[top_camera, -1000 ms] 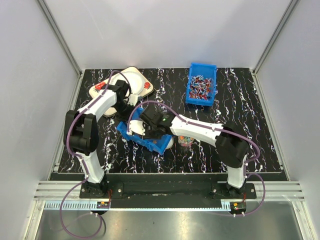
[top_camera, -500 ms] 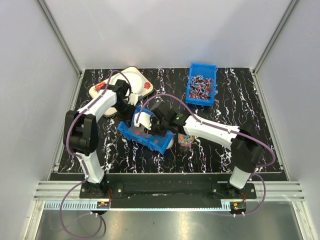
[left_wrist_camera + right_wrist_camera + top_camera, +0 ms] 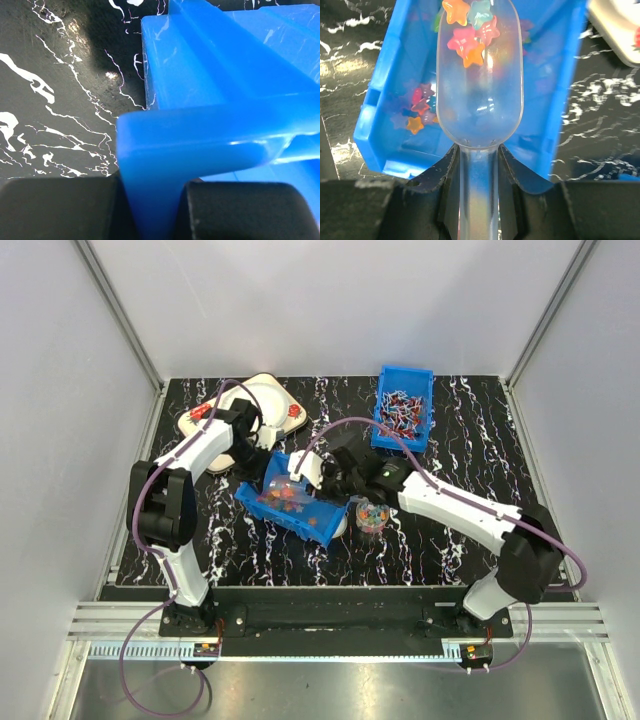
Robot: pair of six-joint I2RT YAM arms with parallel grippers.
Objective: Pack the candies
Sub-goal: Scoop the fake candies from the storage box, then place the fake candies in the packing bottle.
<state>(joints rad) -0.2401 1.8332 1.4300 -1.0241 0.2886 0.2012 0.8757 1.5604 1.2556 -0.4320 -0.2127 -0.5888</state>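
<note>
- Left gripper [image 3: 150, 212]: jaws pinched on rim wall of near blue bin [image 3: 210, 135].
- Right gripper [image 3: 479, 165]: jaws clamped on handle of clear scoop [image 3: 480, 95]; scoop bowl held over bin interior.
- Candies [image 3: 465, 40]: star-shaped, pink, orange, pale blue. Several lay in scoop bowl, more loose on bin floor, some in small clear cup [image 3: 372, 515] just beside bin.
- Far blue bin [image 3: 402, 410]: held wrapped sweets, stood apart on marbled table [image 3: 480, 440].

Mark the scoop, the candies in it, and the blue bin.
scoop [image 3: 479, 95]: right wrist view, bare middle of its clear bowl.
candies [image 3: 462, 41]: right wrist view, pink star near the scoop's tip.
blue bin [image 3: 375, 120]: right wrist view, its left wall.
</note>
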